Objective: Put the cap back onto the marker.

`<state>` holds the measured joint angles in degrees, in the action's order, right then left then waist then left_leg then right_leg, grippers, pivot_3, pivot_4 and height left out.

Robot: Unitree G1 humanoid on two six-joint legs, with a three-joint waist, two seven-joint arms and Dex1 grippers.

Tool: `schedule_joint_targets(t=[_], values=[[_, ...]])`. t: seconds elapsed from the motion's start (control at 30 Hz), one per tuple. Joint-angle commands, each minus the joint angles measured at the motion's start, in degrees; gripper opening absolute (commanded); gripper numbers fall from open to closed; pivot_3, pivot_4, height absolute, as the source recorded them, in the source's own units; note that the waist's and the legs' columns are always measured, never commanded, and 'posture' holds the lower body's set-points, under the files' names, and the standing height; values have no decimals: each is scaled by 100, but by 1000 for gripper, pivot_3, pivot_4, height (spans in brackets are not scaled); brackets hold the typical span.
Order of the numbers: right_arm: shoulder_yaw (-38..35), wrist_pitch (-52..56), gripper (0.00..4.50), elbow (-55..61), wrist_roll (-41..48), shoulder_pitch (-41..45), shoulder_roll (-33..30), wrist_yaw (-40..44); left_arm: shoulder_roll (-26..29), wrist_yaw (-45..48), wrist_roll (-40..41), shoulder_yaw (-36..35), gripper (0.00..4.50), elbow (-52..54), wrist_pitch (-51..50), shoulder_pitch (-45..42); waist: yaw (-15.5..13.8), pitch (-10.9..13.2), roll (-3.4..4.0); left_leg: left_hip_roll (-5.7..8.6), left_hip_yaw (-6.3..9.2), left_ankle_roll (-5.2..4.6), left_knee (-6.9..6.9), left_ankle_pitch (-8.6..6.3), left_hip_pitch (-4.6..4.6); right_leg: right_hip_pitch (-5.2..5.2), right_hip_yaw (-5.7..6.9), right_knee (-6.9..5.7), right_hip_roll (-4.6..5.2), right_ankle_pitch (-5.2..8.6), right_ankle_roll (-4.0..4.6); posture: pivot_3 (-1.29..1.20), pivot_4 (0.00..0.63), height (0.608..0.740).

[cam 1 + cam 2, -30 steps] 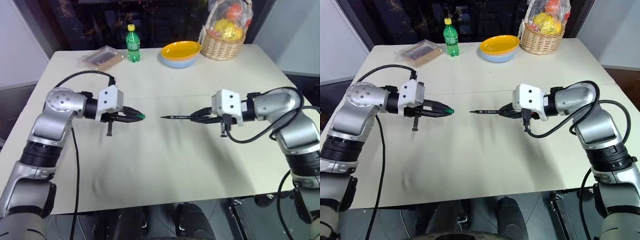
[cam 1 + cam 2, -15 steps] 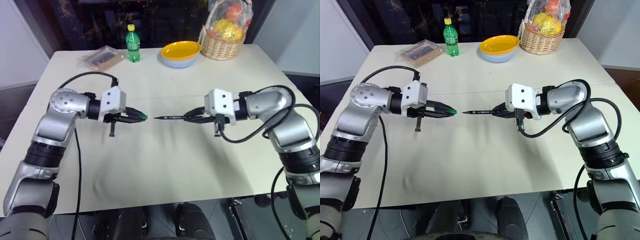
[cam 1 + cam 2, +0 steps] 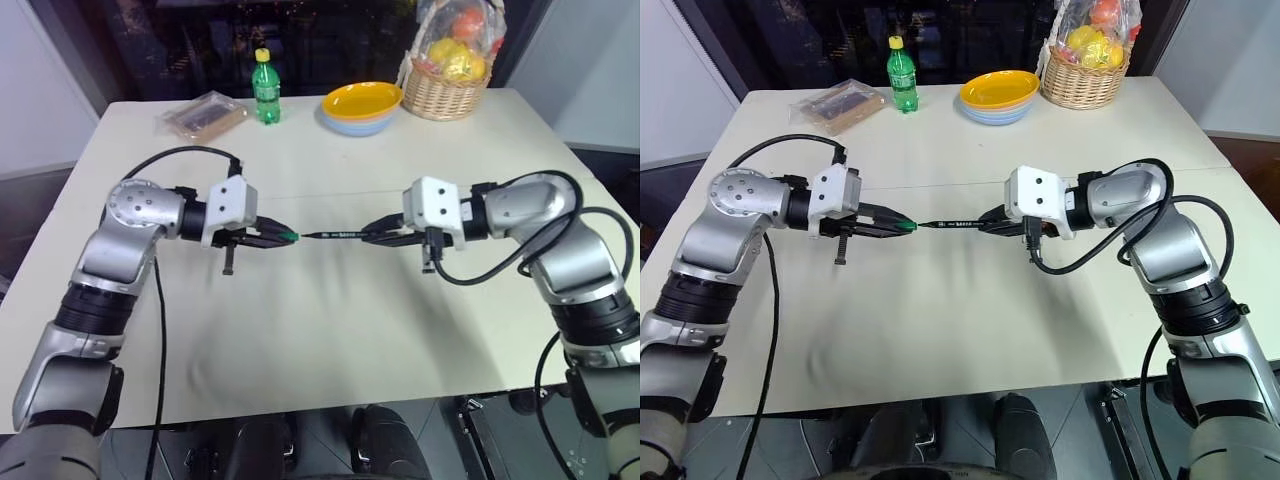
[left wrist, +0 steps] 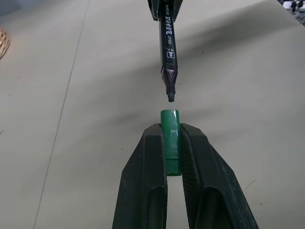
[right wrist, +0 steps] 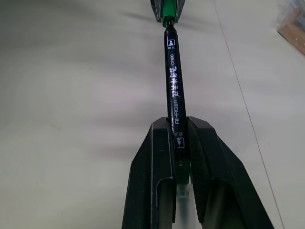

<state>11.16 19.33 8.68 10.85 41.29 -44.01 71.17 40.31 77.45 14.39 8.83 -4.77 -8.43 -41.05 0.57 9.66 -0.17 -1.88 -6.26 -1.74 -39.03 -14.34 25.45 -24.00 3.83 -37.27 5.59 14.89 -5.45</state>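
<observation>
From the head views, the right gripper (image 3: 372, 232) has brought the marker (image 3: 340, 235) leftward since a second ago, closing the gap to the cap (image 3: 287, 236) in the left gripper (image 3: 278, 235), above the desk (image 3: 330, 340) middle. The left wrist view shows fingers (image 4: 147, 171) clamped on the cap, marker tip just short of it. The right wrist view shows fingers (image 5: 157, 176) clamped on the marker barrel, printed lettering legible.

left hand (image 3: 283, 236) clamped | right hand (image 3: 368, 234) clamped | fingertips facing, near
</observation>
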Motion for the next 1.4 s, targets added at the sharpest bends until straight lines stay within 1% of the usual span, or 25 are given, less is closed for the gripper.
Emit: schedule_joint_targets(t=[0.03, 0.9, 1.4], values=[[-49, 0, 27, 196, 39, 195, 6, -28, -13, 4, 28, -46, 0, 73, 64, -125, 1, 0, 0, 0, 0, 0, 0, 0, 0, 0, 0, 0, 0, 0, 0, 0, 150, 740], [-32, -37, 27, 125, -23, 123, -11, -33, 21, 34, 101, -100, 0, 273, -103, -79, 1, 0, 0, 0, 0, 1, 0, 0, 0, 0, 0, 0, 0, 0, -1, 0, 150, 740], [-4, 149, 27, 349, 71, 107, 82, -89, -126, -76, 55, -38, 0, 304, -88, -88, 0, 0, 0, 0, 1, 1, 0, 1, 0, 0, 0, 0, 0, 0, -1, 0, 150, 740]])
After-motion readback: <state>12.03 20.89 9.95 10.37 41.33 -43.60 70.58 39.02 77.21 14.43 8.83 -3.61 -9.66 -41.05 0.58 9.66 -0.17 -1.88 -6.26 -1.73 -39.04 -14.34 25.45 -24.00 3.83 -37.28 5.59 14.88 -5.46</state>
